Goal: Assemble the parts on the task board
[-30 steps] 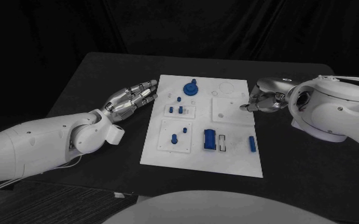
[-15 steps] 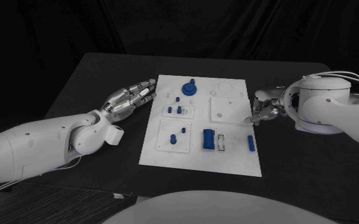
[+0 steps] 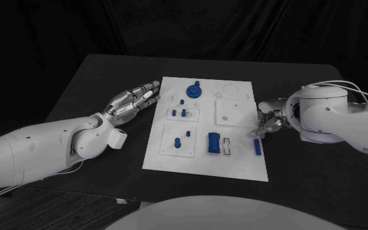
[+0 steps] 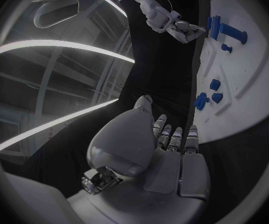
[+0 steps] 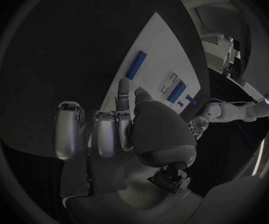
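Head view shows the left hand lying just off the left edge of the task board, its fingers stretched out side by side, slightly apart, holding nothing and not touching the board. The right hand sits at the board's right edge, fingers curled partly downward with the tips just above a small blue bar; whether they touch it I cannot tell, and nothing is gripped. In the right wrist view those fingers are curled in at the board's edge. The board is a flat white rectangular plate in the middle of the matte black tabletop, carrying a round blue knob near its far edge, small blue pegs, and a blue block. Bare tabletop lies on both sides of the board.
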`<state>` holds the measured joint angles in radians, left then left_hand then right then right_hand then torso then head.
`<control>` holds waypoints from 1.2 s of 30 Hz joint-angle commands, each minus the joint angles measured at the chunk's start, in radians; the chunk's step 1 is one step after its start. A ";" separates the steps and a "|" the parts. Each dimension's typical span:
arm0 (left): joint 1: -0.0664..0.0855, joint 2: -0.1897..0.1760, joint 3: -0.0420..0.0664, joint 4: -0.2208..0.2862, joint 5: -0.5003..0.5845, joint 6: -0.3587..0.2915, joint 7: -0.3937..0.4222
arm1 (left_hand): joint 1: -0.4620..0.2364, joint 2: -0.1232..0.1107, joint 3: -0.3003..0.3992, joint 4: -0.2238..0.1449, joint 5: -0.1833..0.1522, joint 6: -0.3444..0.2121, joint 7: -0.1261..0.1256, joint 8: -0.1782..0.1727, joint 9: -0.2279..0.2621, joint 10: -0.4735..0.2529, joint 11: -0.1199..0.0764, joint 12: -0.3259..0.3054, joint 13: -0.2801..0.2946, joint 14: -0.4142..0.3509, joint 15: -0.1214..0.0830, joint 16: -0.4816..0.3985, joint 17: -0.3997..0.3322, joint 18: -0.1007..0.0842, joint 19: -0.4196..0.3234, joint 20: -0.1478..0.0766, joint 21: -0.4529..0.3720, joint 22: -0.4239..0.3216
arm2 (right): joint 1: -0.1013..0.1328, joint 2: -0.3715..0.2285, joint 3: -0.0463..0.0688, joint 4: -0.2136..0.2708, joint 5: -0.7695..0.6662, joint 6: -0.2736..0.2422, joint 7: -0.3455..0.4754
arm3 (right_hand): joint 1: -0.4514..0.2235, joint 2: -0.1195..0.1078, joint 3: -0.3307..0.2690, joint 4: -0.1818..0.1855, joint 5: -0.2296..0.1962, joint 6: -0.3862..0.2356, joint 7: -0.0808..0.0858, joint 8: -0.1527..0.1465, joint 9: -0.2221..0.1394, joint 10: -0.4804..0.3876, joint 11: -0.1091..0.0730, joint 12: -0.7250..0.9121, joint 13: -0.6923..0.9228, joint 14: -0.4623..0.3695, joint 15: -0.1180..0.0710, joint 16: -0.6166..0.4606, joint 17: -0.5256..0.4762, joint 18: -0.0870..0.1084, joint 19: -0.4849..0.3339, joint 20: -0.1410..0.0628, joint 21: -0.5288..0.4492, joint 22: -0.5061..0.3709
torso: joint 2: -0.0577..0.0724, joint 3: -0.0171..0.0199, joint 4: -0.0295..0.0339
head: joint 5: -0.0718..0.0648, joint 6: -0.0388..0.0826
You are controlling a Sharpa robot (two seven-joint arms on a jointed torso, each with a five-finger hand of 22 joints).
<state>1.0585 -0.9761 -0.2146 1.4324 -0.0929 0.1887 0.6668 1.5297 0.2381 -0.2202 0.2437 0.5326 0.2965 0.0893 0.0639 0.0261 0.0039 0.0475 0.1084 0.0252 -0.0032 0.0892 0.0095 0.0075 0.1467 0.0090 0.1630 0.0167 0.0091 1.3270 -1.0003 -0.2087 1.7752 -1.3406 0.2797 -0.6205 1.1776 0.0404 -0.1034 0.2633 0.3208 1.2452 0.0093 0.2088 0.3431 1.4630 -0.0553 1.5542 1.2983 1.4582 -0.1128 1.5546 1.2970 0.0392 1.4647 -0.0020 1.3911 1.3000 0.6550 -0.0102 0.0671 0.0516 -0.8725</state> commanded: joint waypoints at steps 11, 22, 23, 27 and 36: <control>-0.002 0.000 0.001 0.004 0.001 0.007 0.032 | 0.008 0.007 0.024 -0.018 0.020 -0.009 0.000 0.014 0.012 0.002 0.012 0.015 -0.006 0.003 -0.003 -0.010 -0.008 0.004 -0.007 0.004 -0.015 -0.006 | -0.023 0.008 0.000 -0.002 0.000 0.014 -0.021 | 0.001 -0.031 0.016 -0.007 -0.012 -0.016 0.010 -0.031 -0.019 0.108 0.004 0.017 0.272 0.113 0.004 0.016 0.274 0.003 0.036 0.003 0.002 0.215 | 0.000 0.0003 0.0002 | -0.006 0.000; -0.002 0.000 0.001 0.003 0.001 0.009 0.026 | 0.009 0.008 0.026 -0.018 0.021 -0.009 0.001 0.014 0.012 0.002 0.014 0.015 -0.006 0.003 -0.002 -0.010 -0.008 0.004 -0.007 0.005 -0.015 -0.006 | -0.047 0.013 0.000 -0.005 0.000 0.005 -0.020 | 0.004 -0.035 0.019 -0.011 -0.020 -0.021 0.013 -0.039 -0.022 0.108 0.006 0.017 0.272 0.113 0.007 0.016 0.274 0.007 0.029 0.006 -0.016 0.209 | 0.000 0.0004 -0.0003 | -0.006 0.000; -0.002 0.001 0.001 0.003 0.001 0.009 0.025 | 0.009 0.008 0.026 -0.018 0.021 -0.009 0.001 0.014 0.012 0.002 0.014 0.015 -0.006 0.003 -0.002 -0.010 -0.008 0.004 -0.007 0.005 -0.015 -0.006 | -0.048 0.013 0.000 -0.006 0.000 0.005 -0.020 | 0.004 -0.035 0.019 -0.011 -0.020 -0.022 0.014 -0.040 -0.022 0.108 0.006 0.017 0.272 0.113 0.007 0.016 0.274 0.007 0.028 0.006 -0.018 0.209 | 0.000 0.0005 -0.0006 | -0.005 0.000; -0.002 0.001 0.001 0.003 0.001 0.010 0.022 | 0.010 0.008 0.026 -0.019 0.021 -0.009 0.002 0.015 0.012 0.001 0.015 0.014 -0.006 0.003 -0.001 -0.010 -0.008 0.004 -0.007 0.005 -0.015 -0.006 | -0.054 0.016 0.000 -0.006 0.000 0.006 -0.020 | 0.004 -0.038 0.019 -0.012 -0.022 -0.024 0.015 -0.042 -0.023 0.108 0.008 0.017 0.272 0.112 0.008 0.016 0.273 0.008 0.026 0.007 -0.022 0.207 | 0.000 0.0005 -0.0005 | -0.004 0.000; -0.002 0.001 0.001 0.003 0.001 0.013 0.018 | 0.011 0.009 0.028 -0.020 0.022 -0.009 0.005 0.015 0.012 0.001 0.016 0.013 -0.006 0.003 0.001 -0.010 -0.008 0.004 -0.006 0.008 -0.014 -0.005 | -0.060 0.025 0.000 -0.004 0.000 -0.013 -0.020 | 0.068 -0.055 0.046 -0.063 0.010 -0.038 0.017 -0.053 -0.014 0.108 0.011 0.017 0.272 0.109 0.012 0.002 0.262 0.018 0.007 0.013 -0.069 0.193 | 0.000 0.0004 0.0002 | -0.003 0.000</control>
<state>1.0578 -0.9763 -0.2146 1.4335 -0.0929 0.1906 0.6720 1.5299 0.2382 -0.2201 0.2436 0.5435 0.2912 0.0947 0.0639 0.0261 0.0056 0.0495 0.1083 0.0253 -0.0032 0.0894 0.0095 0.0075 0.1467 0.0044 0.1680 0.0167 0.0092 1.2706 -0.9761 -0.2079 1.7692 -1.3388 0.2816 -0.6243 1.2220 -0.0035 -0.0538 0.2131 0.3186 1.2236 0.0307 0.1827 0.3321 1.4717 -0.0462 1.5542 1.2983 1.4650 -0.1052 1.5537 1.2970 0.0394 1.4716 0.0057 1.3379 1.3000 0.6549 -0.0097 0.0665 0.0481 -0.8725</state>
